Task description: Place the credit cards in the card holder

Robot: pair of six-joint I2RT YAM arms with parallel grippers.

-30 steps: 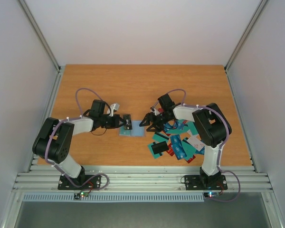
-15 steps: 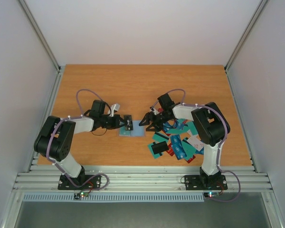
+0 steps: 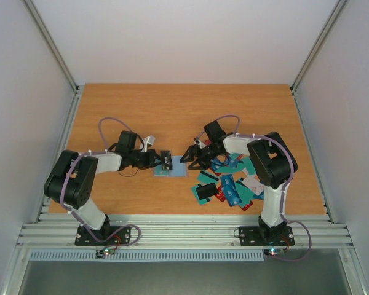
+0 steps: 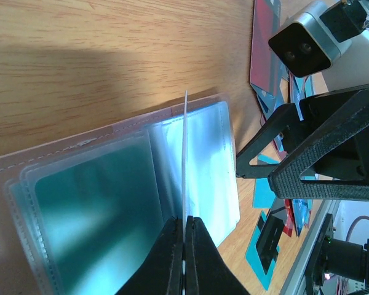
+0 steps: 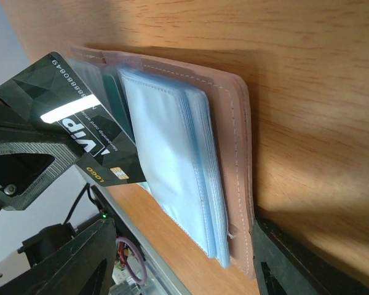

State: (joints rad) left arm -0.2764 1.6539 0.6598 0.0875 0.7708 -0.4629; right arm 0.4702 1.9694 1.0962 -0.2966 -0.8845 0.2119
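The card holder (image 3: 177,172) lies open on the table between the arms, with a tan-brown cover (image 5: 234,123) and clear bluish sleeves (image 4: 209,160). A teal card (image 4: 92,203) sits in one sleeve. My left gripper (image 3: 159,160) (image 4: 186,220) is shut on a black VIP card (image 3: 165,161) (image 5: 80,138), seen edge-on in the left wrist view (image 4: 186,135), upright over the sleeves. My right gripper (image 3: 192,161) (image 5: 183,230) is open, with its fingers (image 5: 67,264) at the holder's right end. The other credit cards (image 3: 230,181) lie in a pile to the right.
The card pile spreads under the right arm, with teal, red, blue and white cards, some showing in the left wrist view (image 4: 267,246). The right wrist's camera housing (image 4: 307,40) hangs to the right of the holder. Aluminium rails (image 3: 184,233) run along the near table edge.
My right gripper has edged slightly left toward the holder. My left gripper and the black card have hardly moved.
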